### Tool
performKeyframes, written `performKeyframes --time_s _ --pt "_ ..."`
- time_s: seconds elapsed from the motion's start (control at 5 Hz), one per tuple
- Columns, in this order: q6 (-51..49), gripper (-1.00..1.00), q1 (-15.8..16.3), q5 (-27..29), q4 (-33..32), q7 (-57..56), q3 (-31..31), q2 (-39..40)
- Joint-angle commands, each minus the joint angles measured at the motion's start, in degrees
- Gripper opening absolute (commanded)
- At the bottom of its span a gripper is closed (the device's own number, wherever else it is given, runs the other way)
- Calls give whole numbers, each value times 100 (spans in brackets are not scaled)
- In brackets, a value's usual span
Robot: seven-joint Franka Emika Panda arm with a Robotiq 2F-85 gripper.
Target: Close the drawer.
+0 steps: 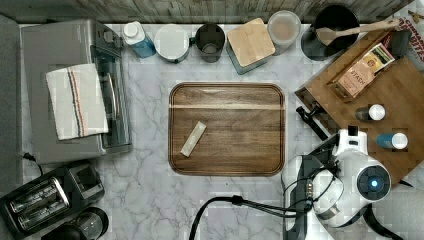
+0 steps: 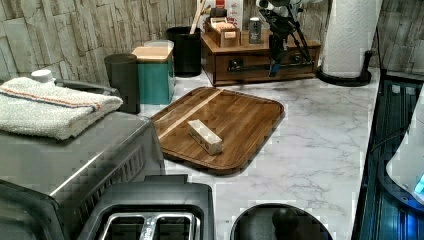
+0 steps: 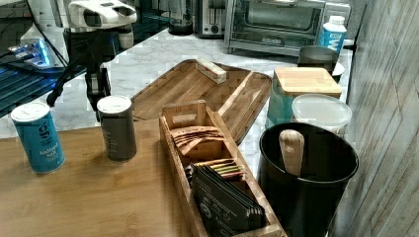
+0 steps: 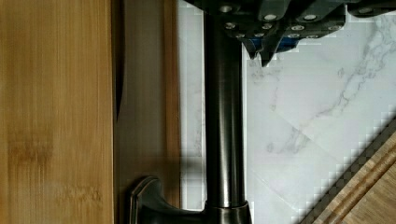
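The drawer (image 2: 250, 63) sits in a low wooden cabinet at the top view's right. Its long black bar handle (image 1: 311, 120) faces the marble counter. In the wrist view a narrow strip of the drawer front (image 4: 147, 116) shows beyond the cabinet top (image 4: 56, 112), and the handle bar (image 4: 224, 116) runs alongside it. My gripper (image 4: 263, 53) is shut with nothing between its fingers. Its tips are right beside the bar on the counter side. In the left view the gripper (image 2: 273, 67) hangs in front of the drawer's handle. In the right view the gripper (image 3: 96, 101) stands behind a grey can.
A wooden serving tray (image 1: 265, 100) holding a small pale block (image 1: 193, 139) lies mid-counter, close to the handle. A grey can (image 3: 117, 127), a blue can (image 3: 38, 137) and a tea box (image 3: 212, 177) stand on the cabinet top. A paper towel roll (image 2: 350, 37) stands beside the cabinet.
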Motion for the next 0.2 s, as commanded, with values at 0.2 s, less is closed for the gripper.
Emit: performKeyframes --time_s 0.2 --pt "650 -100 -41 139 1039 -500 93 -68"
